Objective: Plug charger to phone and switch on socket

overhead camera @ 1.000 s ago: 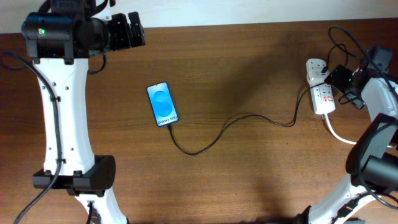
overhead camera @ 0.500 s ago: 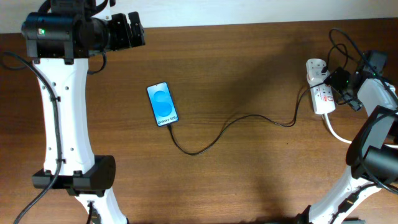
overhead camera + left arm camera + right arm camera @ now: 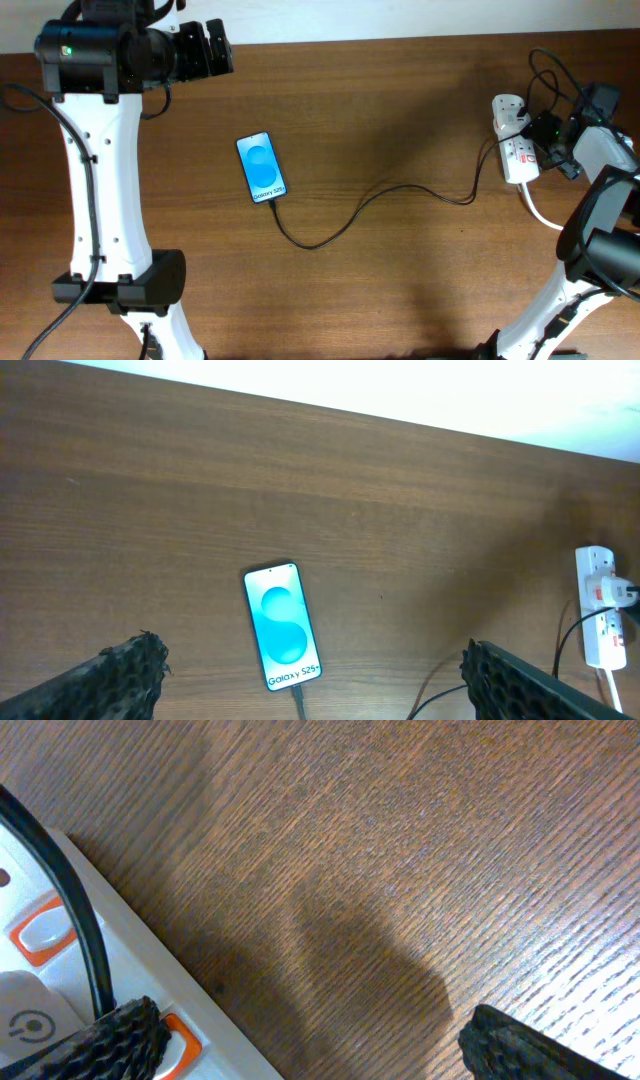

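Since the earlier overhead frames the right arm has come down slightly toward the table, while the phone, the charger and the left arm have not moved. The right gripper has its jaws spread wide and grips nothing; one finger sits by an orange switch on the socket at the lower left of the wrist view, contact unclear. The left gripper, also wide apart and empty, hangs above the phone, whose lower end meets the charger, which runs right to the socket.
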Available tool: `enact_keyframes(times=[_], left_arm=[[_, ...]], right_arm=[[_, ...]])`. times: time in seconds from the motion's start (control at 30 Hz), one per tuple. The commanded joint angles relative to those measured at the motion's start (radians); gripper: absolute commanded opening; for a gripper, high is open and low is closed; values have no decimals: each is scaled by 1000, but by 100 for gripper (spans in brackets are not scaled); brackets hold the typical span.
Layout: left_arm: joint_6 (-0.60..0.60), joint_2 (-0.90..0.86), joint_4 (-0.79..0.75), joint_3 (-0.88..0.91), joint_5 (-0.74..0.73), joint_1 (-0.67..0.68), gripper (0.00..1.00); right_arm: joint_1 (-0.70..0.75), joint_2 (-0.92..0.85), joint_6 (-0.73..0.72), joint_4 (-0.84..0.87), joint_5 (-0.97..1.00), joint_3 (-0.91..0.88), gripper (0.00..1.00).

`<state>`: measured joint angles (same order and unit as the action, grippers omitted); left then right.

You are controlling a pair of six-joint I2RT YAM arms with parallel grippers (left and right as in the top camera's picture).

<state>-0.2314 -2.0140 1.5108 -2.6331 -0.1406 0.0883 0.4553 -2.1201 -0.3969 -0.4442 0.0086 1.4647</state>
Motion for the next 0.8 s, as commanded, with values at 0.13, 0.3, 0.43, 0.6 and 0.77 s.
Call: enact_keyframes(times=[0.13, 0.3, 0.43, 0.6, 0.77], left_arm=[[2, 0, -1, -3, 7, -4, 99], [2, 0, -1, -3, 7, -4, 99], [2, 0, -1, -3, 7, -4, 99], [2, 0, -1, -3, 7, -4, 99], [2, 0, -1, -3, 7, -4, 99]], right_arm=[[-3, -31, 26, -47, -82, 5, 98], [-6, -31, 26, -72, -99, 5, 99], [-16, -31, 26, -77, -114, 5, 99], [-33, -31, 26, -87, -114, 5, 99], [-37, -31, 26, -103, -137, 5, 99]])
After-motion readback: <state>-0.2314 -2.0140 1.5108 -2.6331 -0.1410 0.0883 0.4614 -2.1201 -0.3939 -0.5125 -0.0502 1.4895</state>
